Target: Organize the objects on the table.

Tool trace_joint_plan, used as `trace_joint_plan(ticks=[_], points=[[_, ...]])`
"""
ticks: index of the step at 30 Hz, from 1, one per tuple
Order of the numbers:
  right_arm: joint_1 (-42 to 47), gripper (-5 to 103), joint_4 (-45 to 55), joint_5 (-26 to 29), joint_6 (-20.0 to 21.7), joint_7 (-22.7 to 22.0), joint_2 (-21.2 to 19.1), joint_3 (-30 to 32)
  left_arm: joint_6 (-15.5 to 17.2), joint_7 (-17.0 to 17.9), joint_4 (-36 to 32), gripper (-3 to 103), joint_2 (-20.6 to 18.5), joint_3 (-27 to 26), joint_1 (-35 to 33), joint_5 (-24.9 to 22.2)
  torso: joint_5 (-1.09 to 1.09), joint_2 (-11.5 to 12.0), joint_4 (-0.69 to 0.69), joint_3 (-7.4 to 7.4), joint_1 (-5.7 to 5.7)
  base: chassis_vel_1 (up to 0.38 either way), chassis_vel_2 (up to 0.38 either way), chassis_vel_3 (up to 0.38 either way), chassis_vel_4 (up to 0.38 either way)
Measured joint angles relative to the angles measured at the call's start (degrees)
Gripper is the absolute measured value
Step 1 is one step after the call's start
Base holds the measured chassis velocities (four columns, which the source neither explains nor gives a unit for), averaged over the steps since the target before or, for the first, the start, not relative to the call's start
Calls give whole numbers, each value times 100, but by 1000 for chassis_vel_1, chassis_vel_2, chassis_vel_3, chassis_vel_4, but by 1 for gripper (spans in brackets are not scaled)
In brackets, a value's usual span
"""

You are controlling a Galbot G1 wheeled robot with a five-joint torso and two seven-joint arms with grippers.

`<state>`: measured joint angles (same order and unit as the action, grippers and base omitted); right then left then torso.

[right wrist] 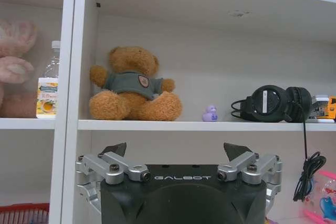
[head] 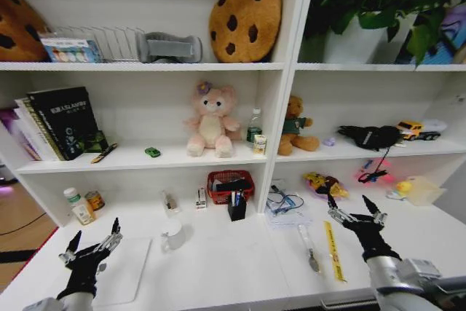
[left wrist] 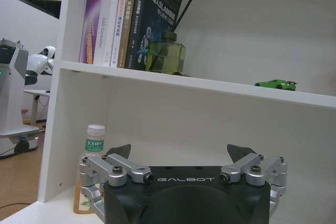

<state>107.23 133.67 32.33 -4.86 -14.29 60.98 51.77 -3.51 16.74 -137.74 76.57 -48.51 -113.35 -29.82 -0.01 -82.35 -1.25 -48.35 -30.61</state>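
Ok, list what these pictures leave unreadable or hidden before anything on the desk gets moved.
- Pen holder, head view: its contents are too small to tell apart.
- Small bottle, left wrist view: its lower part is hidden behind the left claw.
- Red basket, right wrist view: cut off by the frame edge.
- Pink plush, right wrist view: cut off by the frame edge.

Black "GALBOT"-marked tool (left wrist: pixel 178 153) bodies, silver screwed linkages, dark pointed fingertips (left wrist: pixel 239 153), grey forearm.
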Motion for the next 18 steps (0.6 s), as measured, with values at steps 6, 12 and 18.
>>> trace_joint_plan(ticks=[6, 12, 18], points=[[0, 100, 0, 0, 0, 0, 0, 0, 0, 0, 0, 100, 1, 0, 0, 0, 3, 0, 3, 0, 0, 59, 58, -51, -60], [-1, 100, 0, 0, 0, 0, -1, 0, -2, -1, 0, 100, 1, 1, 1, 0, 1, 1, 3, -1, 0, 0, 0, 0, 0], [-2, 100, 0, 0, 0, 0, -1, 0, -2, -1, 0, 100, 1, 1, 1, 0, 1, 1, 1, -1, -1, 26, -20, -29, 28]])
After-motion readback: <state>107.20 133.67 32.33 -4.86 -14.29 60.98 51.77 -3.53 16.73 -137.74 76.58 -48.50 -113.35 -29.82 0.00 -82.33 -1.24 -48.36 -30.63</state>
